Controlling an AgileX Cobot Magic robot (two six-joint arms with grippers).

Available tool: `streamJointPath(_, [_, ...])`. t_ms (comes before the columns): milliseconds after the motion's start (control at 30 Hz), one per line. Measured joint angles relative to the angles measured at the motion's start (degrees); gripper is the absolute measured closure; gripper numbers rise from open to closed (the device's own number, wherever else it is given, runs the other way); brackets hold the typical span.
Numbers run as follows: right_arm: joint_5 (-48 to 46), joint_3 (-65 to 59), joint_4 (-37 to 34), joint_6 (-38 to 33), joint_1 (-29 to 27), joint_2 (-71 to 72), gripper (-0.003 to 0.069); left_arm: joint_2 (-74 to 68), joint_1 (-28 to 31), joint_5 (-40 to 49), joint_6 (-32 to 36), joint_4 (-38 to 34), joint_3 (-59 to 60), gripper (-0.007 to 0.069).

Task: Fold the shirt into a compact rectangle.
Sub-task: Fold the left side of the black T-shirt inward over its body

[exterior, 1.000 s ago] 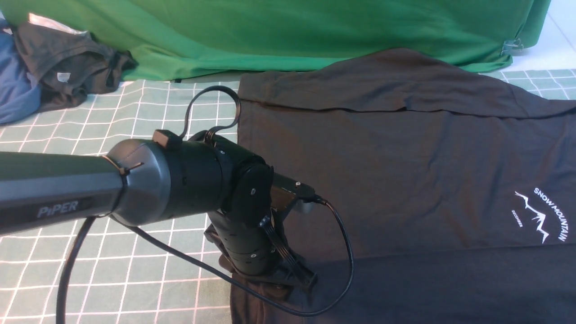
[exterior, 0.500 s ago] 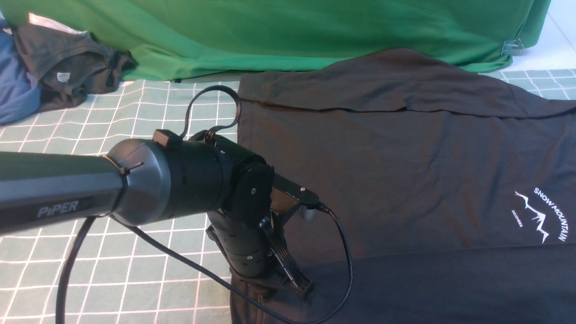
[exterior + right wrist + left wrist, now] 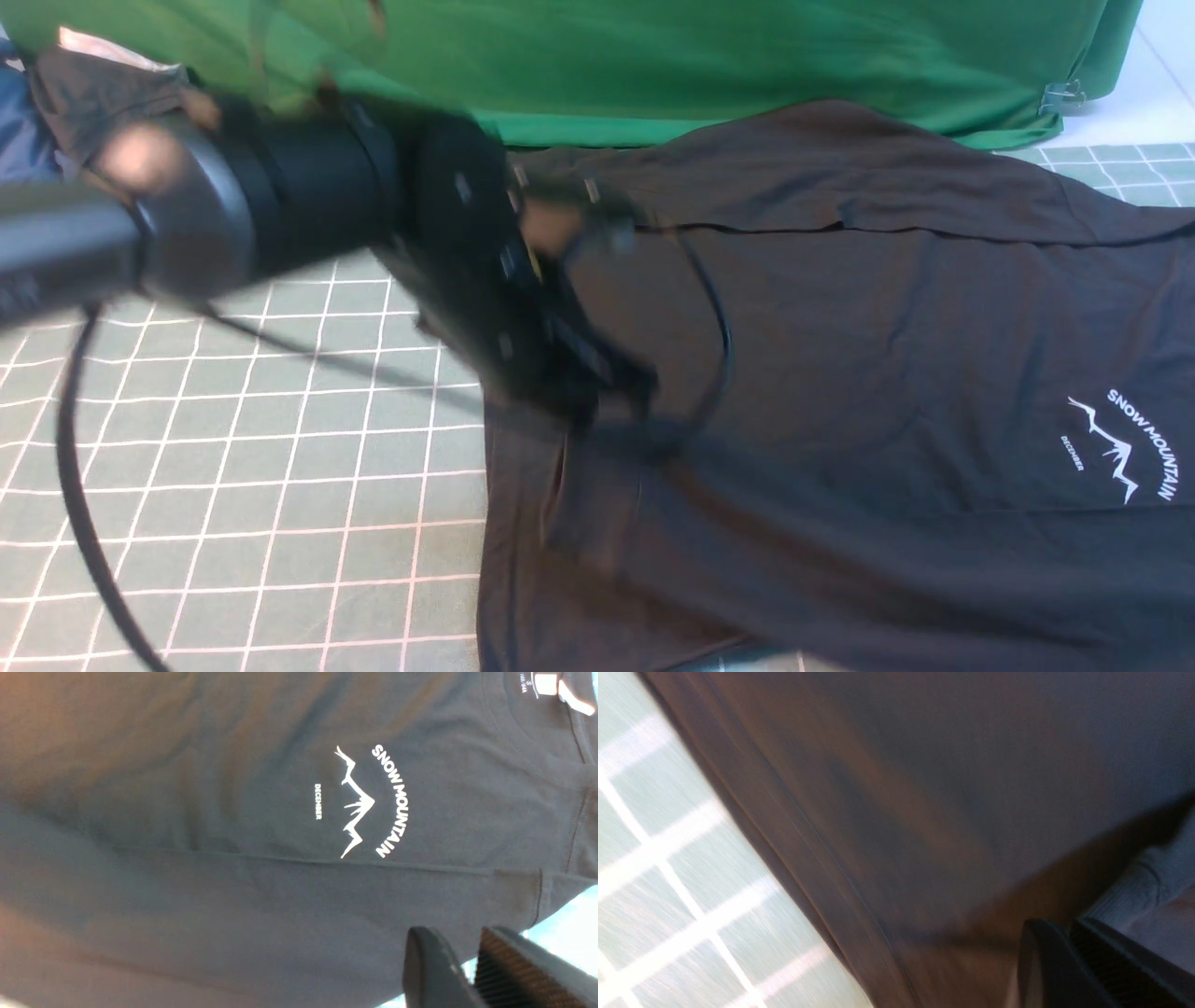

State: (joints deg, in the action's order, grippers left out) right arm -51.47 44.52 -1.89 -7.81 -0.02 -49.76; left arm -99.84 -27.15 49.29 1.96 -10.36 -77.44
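Note:
The black T-shirt (image 3: 887, 327) lies spread over the right half of the gridded mat, its white SNOW MOUNTAIN print (image 3: 1120, 448) at the far right. My left gripper (image 3: 616, 401) is blurred above the shirt's left part, and a crease of cloth runs down from it. In the left wrist view its jaws (image 3: 1066, 926) stand almost together against the dark cloth (image 3: 924, 788), seemingly pinching it. My right gripper (image 3: 462, 935) hovers over the shirt (image 3: 187, 812) near a sleeve edge, a narrow gap between its fingers and nothing in it. The print (image 3: 369, 802) shows there too.
A green cloth (image 3: 607, 65) hangs along the back. A dark grey garment (image 3: 84, 93) and a blue one (image 3: 17, 149) lie at the back left, partly behind my left arm. Green gridded mat (image 3: 233, 467) is bare at the left. A metal clip (image 3: 1060, 93) sits at the back right.
My left arm has swung quickly up and away from the shirt's near left corner, and the cloth there has risen with it. The darker folded band along the near edge still shows at the right.

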Motion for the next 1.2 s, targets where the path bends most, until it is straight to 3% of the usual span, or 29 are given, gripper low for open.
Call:
streamJointPath(133, [0.22, 0.0, 0.0, 0.0, 0.0, -0.05, 0.0502, -0.9, 3.8, 1.09, 1.72, -0.95, -6.35, 0.0611])
streamJointPath(333, [0.46, 0.0, 0.0, 0.0, 0.0, -0.05, 0.0494, -7.22, 9.86, 4.57, 7.36, -10.5, -15.54, 0.0611])
streamJointPath(600, [0.78, 0.0, 0.0, 0.0, 0.0, -0.05, 0.0491, -13.12, 8.81, 18.0, 8.64, -10.53, -16.59, 0.0586])
streamJointPath(800, [1.35, 0.0, 0.0, 0.0, 0.0, -0.05, 0.0482, -15.32, 3.44, 18.0, 7.56, -7.58, -16.62, 0.0449])
streamJointPath(833, [1.35, 0.0, -0.05, 0.0, 0.0, -0.05, 0.0478, -16.6, 1.89, 18.0, 7.56, -7.11, -16.62, 0.0379])
streamJointPath(933, [1.35, 0.0, -0.05, 0.17, 0.0, -0.05, 0.0475, -18.45, 0.2, 17.13, 7.43, -5.6, -16.62, 0.03])
streamJointPath(1000, [1.35, 0.0, -0.05, 0.47, 0.0, -0.05, 0.0474, -20.76, -0.98, 15.1, 7.18, -2.53, -16.62, 0.0204])
streamJointPath(1200, [1.49, 0.0, -0.05, 1.14, 0.0, -0.05, 0.0466, -21.88, -1.1, 11.5, 6.98, -0.42, -16.65, 0.0116])
